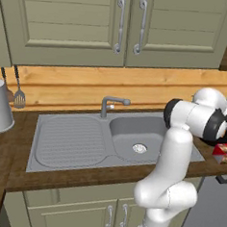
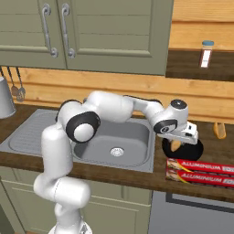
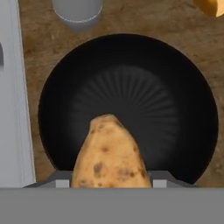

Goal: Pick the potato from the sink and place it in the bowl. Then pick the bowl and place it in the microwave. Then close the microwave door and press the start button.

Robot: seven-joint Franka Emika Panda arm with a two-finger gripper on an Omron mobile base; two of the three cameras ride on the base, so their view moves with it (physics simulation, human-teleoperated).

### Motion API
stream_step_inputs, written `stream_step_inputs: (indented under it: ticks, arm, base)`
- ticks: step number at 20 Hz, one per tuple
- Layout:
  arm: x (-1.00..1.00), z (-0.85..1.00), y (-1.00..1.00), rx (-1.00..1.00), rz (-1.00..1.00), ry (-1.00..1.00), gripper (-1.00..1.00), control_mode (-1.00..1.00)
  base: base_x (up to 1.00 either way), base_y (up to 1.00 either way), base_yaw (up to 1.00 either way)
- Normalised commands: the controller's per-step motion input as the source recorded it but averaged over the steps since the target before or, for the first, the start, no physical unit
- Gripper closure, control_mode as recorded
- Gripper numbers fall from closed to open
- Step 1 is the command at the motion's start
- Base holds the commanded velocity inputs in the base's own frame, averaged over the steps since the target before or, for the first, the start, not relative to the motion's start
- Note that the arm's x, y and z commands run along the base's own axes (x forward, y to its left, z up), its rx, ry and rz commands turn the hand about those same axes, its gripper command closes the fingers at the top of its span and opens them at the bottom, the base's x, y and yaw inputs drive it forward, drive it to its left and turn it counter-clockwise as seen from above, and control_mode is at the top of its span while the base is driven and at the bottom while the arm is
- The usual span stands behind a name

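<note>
Sink (image 2: 137, 157) basin sits left of the work — bowl (image 3: 183, 78) on the counter beside it, directly under the gripper (image 2: 176, 145). Potato (image 3: 109, 153) clenched between the jaws, long axis pointing across toward the bowl's centre; judging by that, a straight release should drop it in

White glossy arm (image 1: 172, 158), rounded tubular links. Dark black joint rings with grey caps at elbow and shoulder. Bulbous white base segment. Wrist carries a pale blocky hand (image 2: 185, 132); finger detail hard to make out, possibly dark.
</note>
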Motion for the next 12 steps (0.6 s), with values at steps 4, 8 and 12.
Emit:
stream_step_inputs:
  ticks: [4,8,12]
  arm:
    - [0.26,-0.31,0.00,0.00,0.00,0.06,1.00,-1.00]
    - [0.21,-0.29,0.00,0.00,0.00,0.05,1.00,-1.00]
    - [0.14,-0.25,0.00,0.00,0.00,0.04,1.00,-1.00]
  base:
    - [0.00,0.00,0.00]
    - [0.00,0.00,0.00]
    - [0.00,0.00,0.00]
